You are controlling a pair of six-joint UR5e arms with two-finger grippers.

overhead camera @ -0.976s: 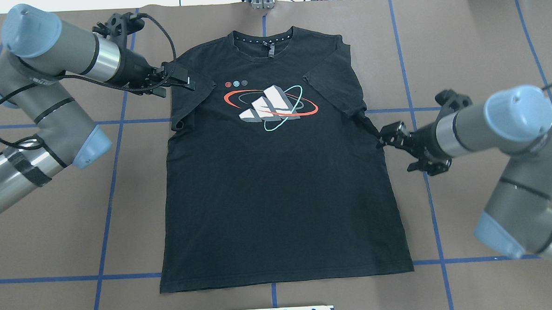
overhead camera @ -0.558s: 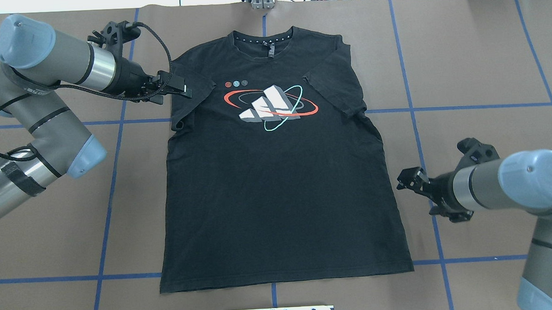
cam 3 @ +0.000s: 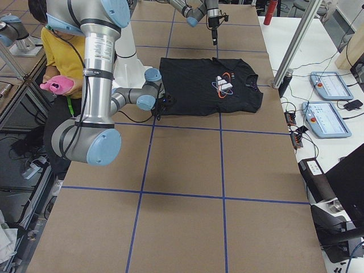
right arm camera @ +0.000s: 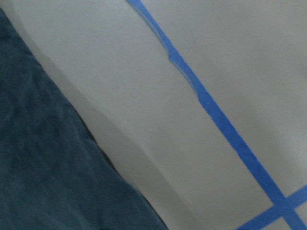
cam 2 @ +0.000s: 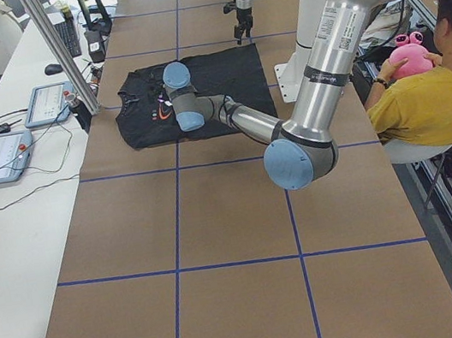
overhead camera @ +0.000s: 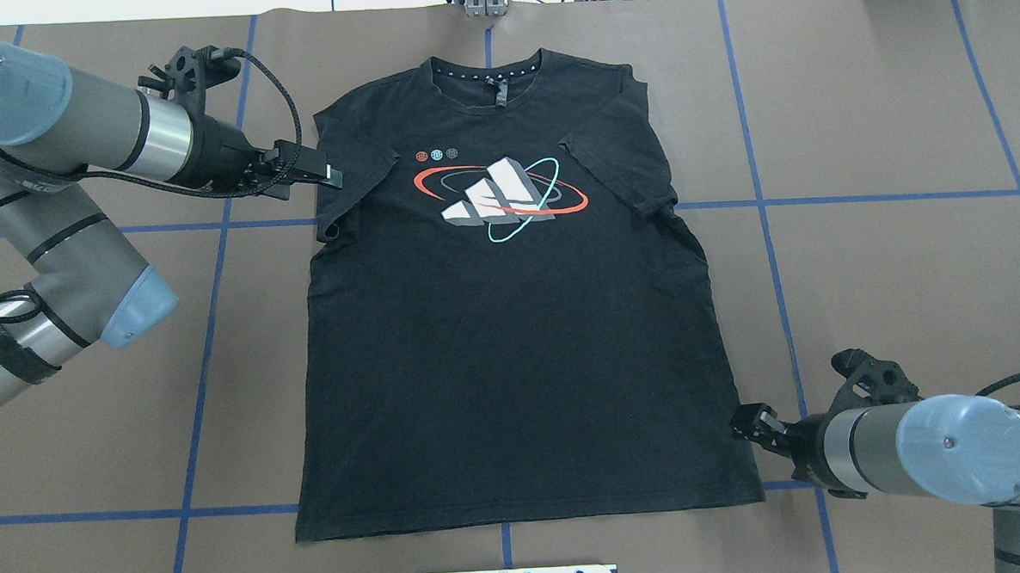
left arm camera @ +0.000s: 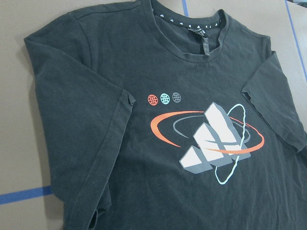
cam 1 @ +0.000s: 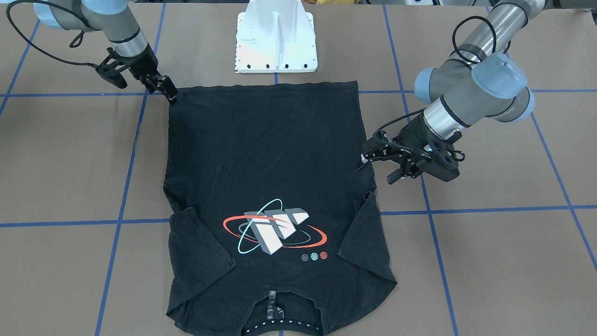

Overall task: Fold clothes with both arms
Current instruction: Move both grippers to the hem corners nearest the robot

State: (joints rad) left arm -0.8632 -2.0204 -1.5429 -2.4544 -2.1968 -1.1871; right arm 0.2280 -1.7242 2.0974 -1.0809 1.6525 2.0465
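The black T-shirt [overhead camera: 512, 338] lies flat, logo up, with its collar at the table's far side; it also shows in the front view [cam 1: 266, 154] and the left wrist view [left arm camera: 144, 143]. My left gripper [overhead camera: 326, 176] hovers at the outer edge of the shirt's left sleeve, and in the front view [cam 1: 377, 168] it looks open and empty. My right gripper [overhead camera: 747, 421] sits low at the shirt's right side edge, just above the hem corner, and in the front view [cam 1: 169, 91] it looks open and empty. The right wrist view shows only the shirt's edge [right arm camera: 43, 167] and bare table.
The white bolted stand [cam 1: 275, 42] is at the near table edge by the hem. Blue tape lines [overhead camera: 765, 224] grid the brown table. A seated person in yellow [cam 2: 422, 93] is beside the robot. Control tablets [cam 3: 327, 85] lie on the side bench.
My right gripper has travelled from beside the right sleeve down along the shirt's side to the hem corner. My left gripper has drawn back slightly to the sleeve's edge. The shirt has not moved.
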